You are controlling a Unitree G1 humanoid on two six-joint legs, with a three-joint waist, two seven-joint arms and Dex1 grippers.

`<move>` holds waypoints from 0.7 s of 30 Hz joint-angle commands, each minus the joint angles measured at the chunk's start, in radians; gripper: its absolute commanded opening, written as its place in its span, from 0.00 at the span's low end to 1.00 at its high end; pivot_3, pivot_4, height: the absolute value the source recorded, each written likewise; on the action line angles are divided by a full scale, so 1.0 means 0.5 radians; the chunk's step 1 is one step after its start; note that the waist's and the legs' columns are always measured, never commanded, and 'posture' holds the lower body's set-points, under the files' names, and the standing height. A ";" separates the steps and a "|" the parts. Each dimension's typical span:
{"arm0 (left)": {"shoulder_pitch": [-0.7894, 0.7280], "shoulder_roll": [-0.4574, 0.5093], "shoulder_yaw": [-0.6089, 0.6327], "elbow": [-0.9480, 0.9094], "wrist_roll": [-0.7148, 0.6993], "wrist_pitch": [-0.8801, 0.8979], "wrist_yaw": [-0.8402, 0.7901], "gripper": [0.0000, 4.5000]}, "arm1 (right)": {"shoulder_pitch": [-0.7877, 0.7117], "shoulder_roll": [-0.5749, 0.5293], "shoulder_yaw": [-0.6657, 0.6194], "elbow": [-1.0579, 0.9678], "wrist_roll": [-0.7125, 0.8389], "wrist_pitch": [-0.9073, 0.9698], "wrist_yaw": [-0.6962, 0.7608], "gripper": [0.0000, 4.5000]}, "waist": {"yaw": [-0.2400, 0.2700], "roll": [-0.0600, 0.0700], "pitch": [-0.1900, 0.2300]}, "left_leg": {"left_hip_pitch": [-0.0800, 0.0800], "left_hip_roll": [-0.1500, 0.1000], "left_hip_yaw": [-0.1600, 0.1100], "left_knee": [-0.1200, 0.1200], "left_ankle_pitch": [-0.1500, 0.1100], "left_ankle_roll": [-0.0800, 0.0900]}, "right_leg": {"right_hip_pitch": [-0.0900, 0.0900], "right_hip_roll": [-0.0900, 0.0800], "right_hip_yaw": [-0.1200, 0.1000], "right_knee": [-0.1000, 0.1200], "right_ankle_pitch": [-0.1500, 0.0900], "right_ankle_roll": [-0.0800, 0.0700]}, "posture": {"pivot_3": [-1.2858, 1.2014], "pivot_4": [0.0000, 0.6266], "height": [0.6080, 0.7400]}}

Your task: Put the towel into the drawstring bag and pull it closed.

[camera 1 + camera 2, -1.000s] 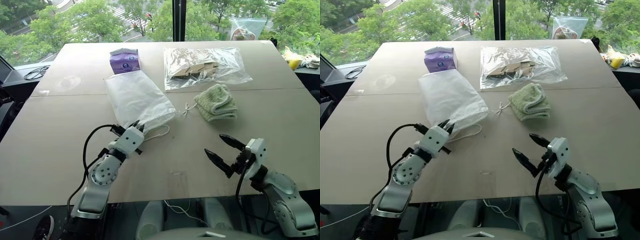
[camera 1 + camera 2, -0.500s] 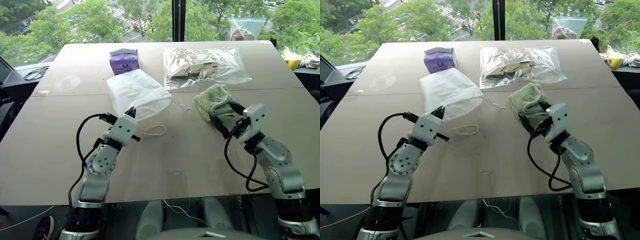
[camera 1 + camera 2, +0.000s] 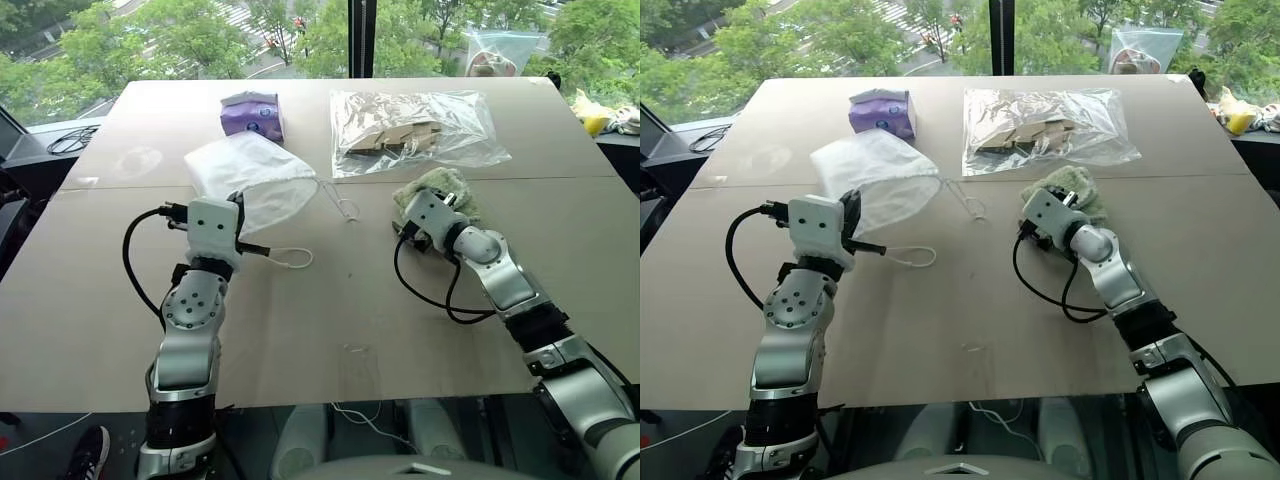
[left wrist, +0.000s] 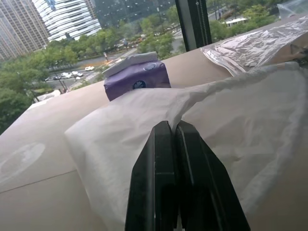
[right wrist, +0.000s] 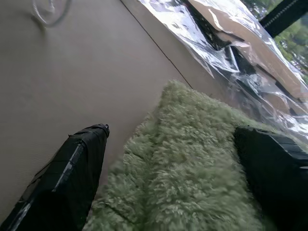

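Left pincer [image 4: 175,144]: pressed together on a fold of the drawstring bag [image 3: 252,180], whose mouth edge is lifted off the counter [image 3: 330,310].
Drawstring bag: white and thin, seen at centre left, with a cord loop [image 3: 292,258] trailing on the counter to its right.
Right pincer [image 5: 168,159]: spread wide, one finger set on each side of the towel [image 5: 192,178].
Towel: pale green and fluffy, lying at centre right, just near of a clear plastic bag [image 3: 410,128].
Purple pack [image 3: 250,112]: placed far of the drawstring bag.
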 commanded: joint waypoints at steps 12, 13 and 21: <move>-0.076 0.017 -0.031 -0.047 -0.008 -0.014 -0.011 0.00 | -0.002 0.219 -0.294 0.064 0.027 0.796 -0.125 0.64 | 0.004 -0.003 -0.003 | 0.007 0.000 -0.014 0.002 0.001 -0.001 | 0.010 0.002 -0.010 0.004 0.003 -0.004 | 0.52 0.24 1.00; -0.080 0.016 -0.033 -0.046 -0.012 -0.010 -0.015 0.00 | -0.007 0.241 -0.339 0.070 0.061 0.841 -0.139 0.53 | 0.004 -0.003 -0.003 | 0.007 -0.001 -0.015 0.002 0.002 -0.001 | 0.011 0.002 -0.011 0.005 0.003 -0.004 | 0.52 0.24 1.00; -0.137 -0.030 -0.008 -0.047 -0.139 0.100 -0.052 0.00 | -0.142 0.425 -0.813 0.136 0.451 0.899 -0.304 0.00 | -0.001 -0.003 -0.004 | 0.009 -0.001 -0.018 0.009 0.002 -0.001 | 0.015 0.002 -0.013 0.008 0.003 -0.004 | 0.52 0.24 1.00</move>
